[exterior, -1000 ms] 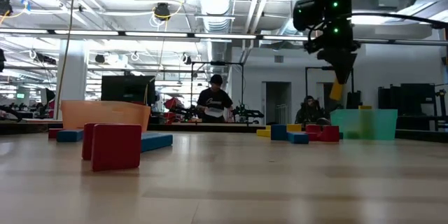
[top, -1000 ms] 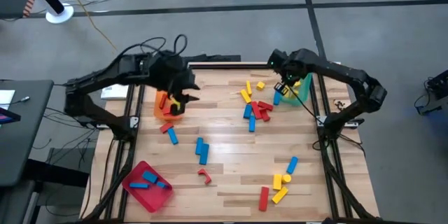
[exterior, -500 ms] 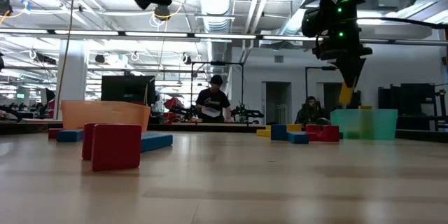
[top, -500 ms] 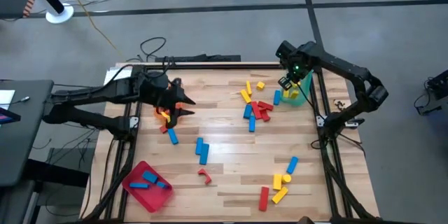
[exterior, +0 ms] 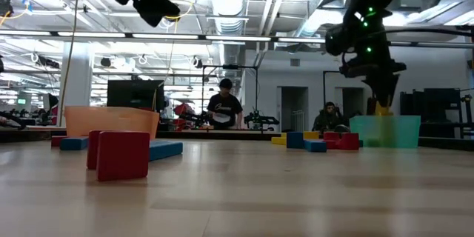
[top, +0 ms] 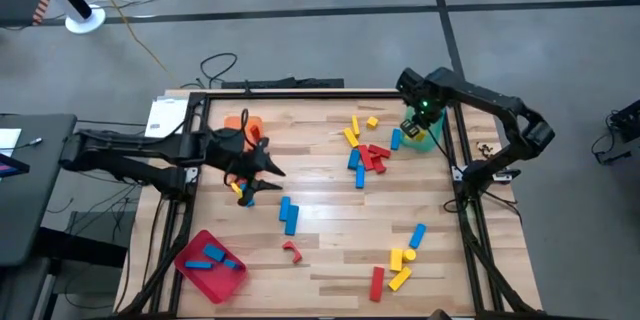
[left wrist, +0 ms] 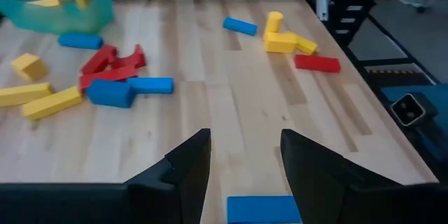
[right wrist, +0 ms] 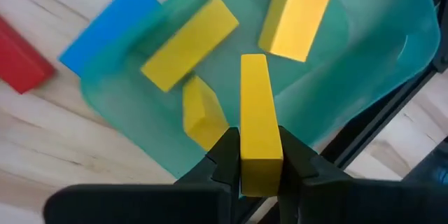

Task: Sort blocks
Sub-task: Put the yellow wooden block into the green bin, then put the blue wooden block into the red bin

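Plainly, the right pincer (right wrist: pixel 260 164) pinches a yellow block (right wrist: pixel 258 115), its lower end sticking out below the fingers, above the green tray (right wrist: pixel 364 49) at the surface's far right. The left pincer (left wrist: pixel 241 157) stands spread over a blue block (left wrist: pixel 262 208), cut off by the frame edge, toward the left.

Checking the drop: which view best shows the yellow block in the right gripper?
Right wrist view: yellow block pinched in the right gripper, over the green tray. Low view shows its yellow tip; the high view hides it; left wrist shows it far off.
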Robot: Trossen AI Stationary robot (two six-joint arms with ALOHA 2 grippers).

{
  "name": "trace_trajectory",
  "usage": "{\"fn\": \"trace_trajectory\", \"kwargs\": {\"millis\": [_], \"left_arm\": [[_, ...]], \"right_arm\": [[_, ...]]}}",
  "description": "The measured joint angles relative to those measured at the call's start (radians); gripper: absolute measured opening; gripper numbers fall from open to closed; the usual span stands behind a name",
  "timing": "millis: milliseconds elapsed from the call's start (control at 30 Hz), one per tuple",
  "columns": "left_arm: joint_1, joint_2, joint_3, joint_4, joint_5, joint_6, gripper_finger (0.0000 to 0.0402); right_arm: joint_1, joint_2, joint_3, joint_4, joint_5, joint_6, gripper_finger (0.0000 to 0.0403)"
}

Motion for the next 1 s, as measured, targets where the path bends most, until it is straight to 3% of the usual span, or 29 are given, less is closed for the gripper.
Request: {"fn": "trace_trajectory", "kwargs": {"millis": [633,1000], "left_arm": [[-0.172,0.006,-0.055,0.101,-0.044,-0.023,0.0169],[-0.258,0.166,-0.055,0.159,-0.074,-0.003,0.0169]], "right_arm": [[-0.001,-0.003,0.044,0.032,0.001,-0.019,0.0154],[0.07,-0.003,0.123,-0.058,0.0,-0.025,0.0164]]}}
